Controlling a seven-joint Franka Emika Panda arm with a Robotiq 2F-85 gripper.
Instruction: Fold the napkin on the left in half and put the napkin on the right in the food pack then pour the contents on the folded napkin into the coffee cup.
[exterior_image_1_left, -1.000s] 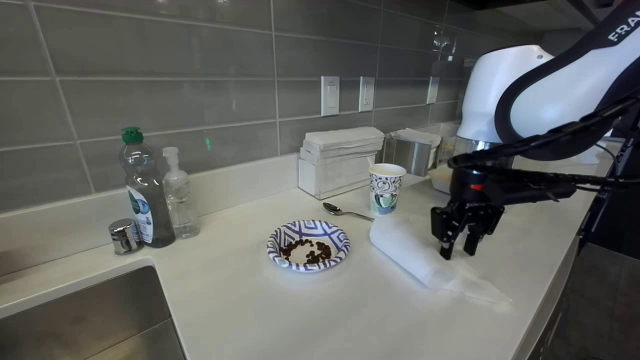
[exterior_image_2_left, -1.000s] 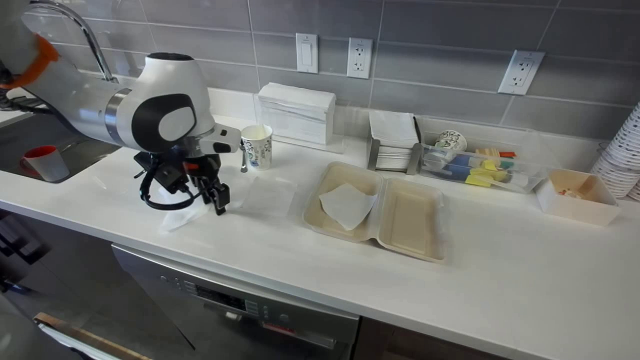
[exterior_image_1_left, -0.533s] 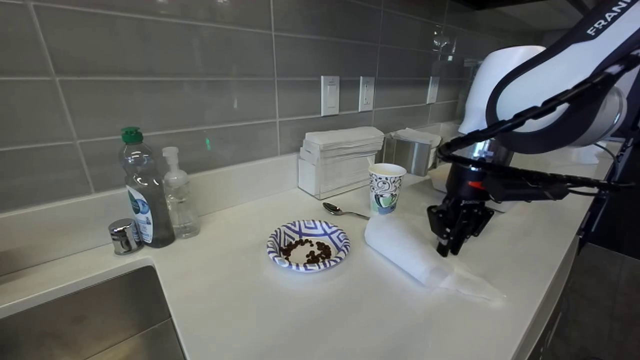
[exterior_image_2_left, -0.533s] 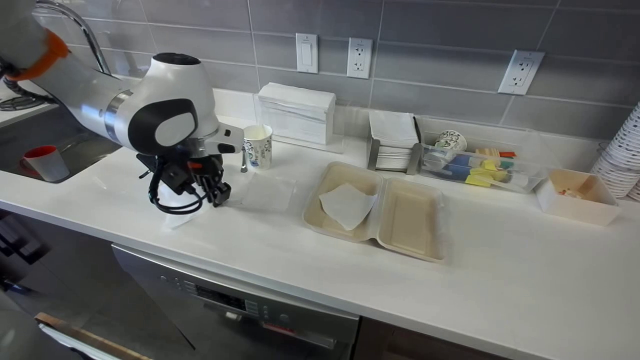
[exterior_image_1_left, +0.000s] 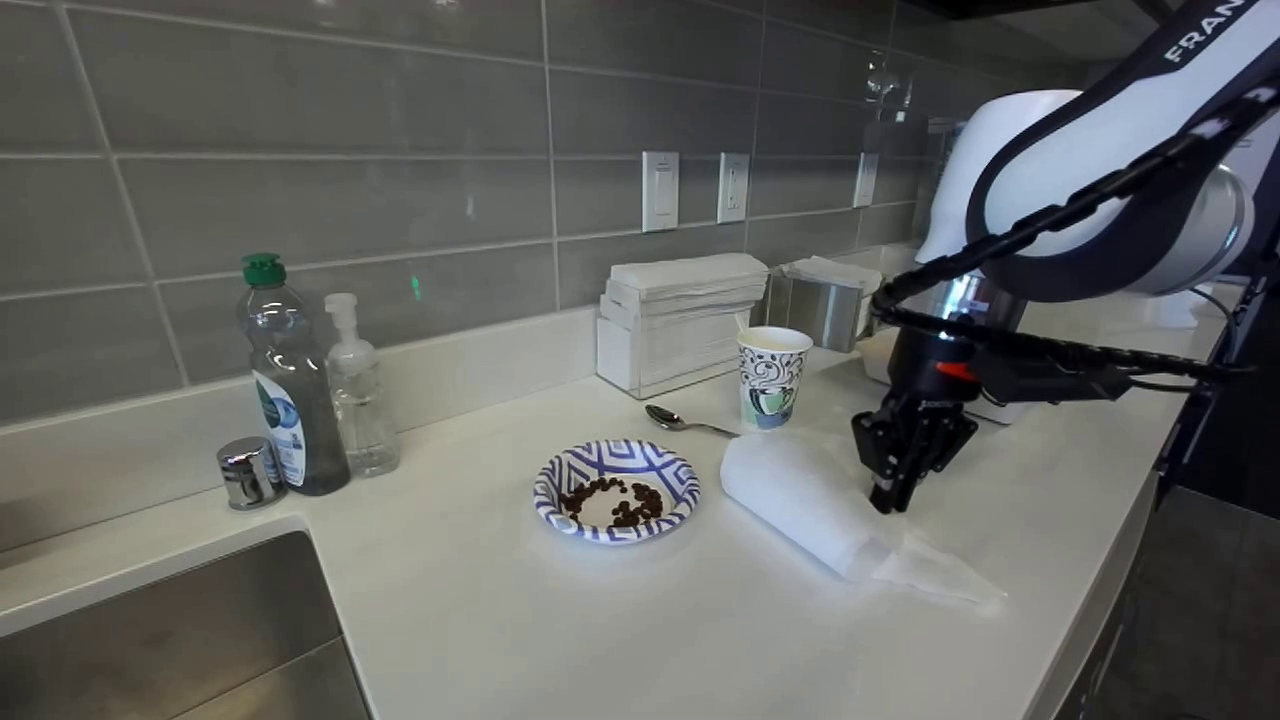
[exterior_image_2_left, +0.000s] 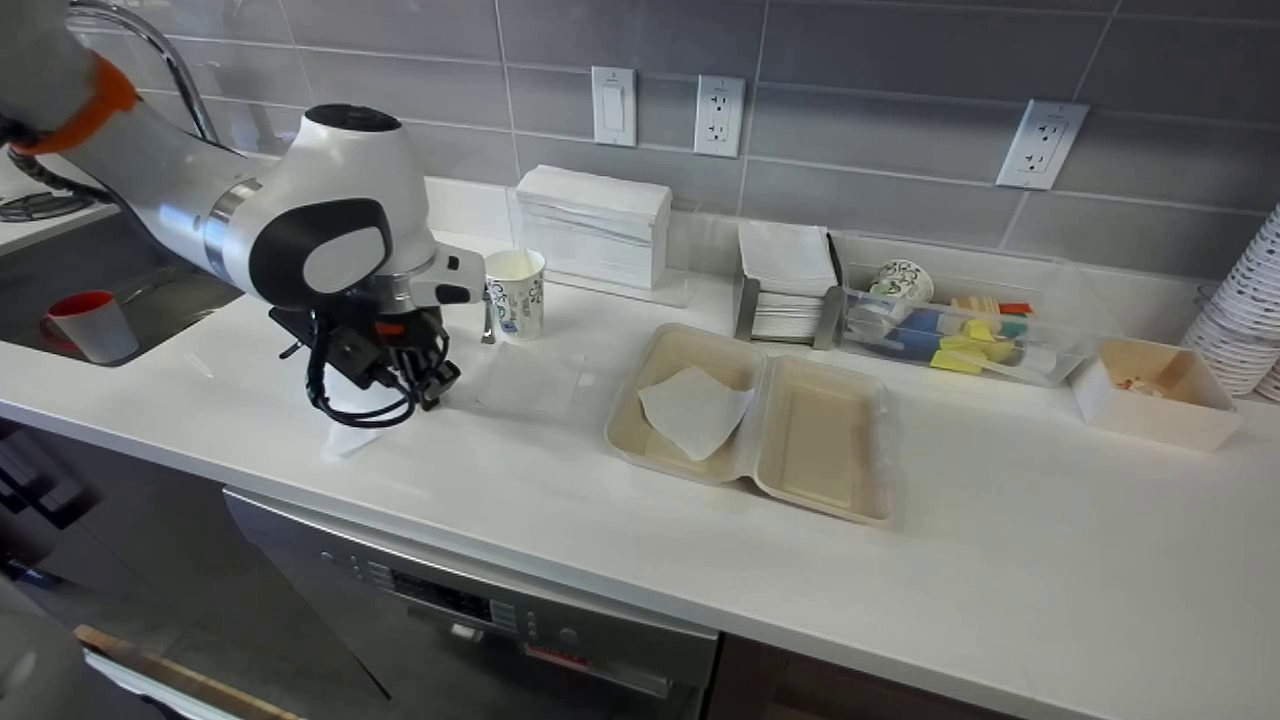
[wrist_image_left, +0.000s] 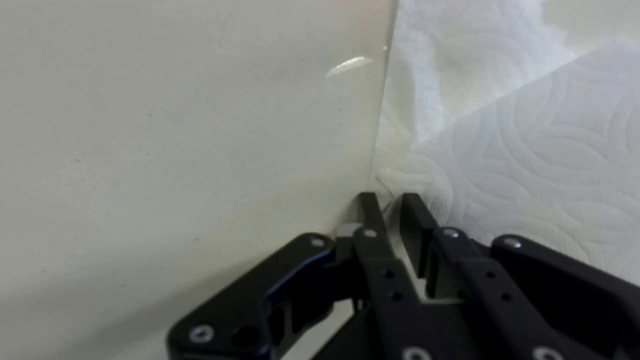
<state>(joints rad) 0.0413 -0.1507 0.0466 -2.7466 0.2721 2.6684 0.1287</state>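
My gripper (exterior_image_1_left: 890, 497) is low at the counter beside a folded white napkin (exterior_image_1_left: 795, 505). The gripper also shows in an exterior view (exterior_image_2_left: 432, 400), where it hides most of the napkin (exterior_image_2_left: 346, 440). In the wrist view the fingertips (wrist_image_left: 390, 205) have a narrow gap, with a creased napkin edge (wrist_image_left: 525, 165) at and between them. The open beige food pack (exterior_image_2_left: 822, 430) holds a white napkin (exterior_image_2_left: 695, 412) in one half. The patterned paper coffee cup (exterior_image_1_left: 772, 380) stands upright, also in an exterior view (exterior_image_2_left: 516, 300). A blue-patterned bowl (exterior_image_1_left: 620, 457) holds dark beans (exterior_image_1_left: 642, 503).
A spoon (exterior_image_1_left: 685, 422) lies by the cup. Napkin stacks (exterior_image_1_left: 690, 320) stand along the wall. A soap bottle (exterior_image_1_left: 290, 400) and pump bottle (exterior_image_1_left: 360, 410) stand near the sink (exterior_image_1_left: 200, 640). A clear bin (exterior_image_2_left: 960, 325) stands behind the pack. A faint square (exterior_image_2_left: 532, 380) shows on the counter.
The gripper fingers have moved from wide apart to a narrow gap. The gripper has shifted slightly towards the bowl, and the folded napkin has slid the same way. The food pack, cup and bowl stay put.
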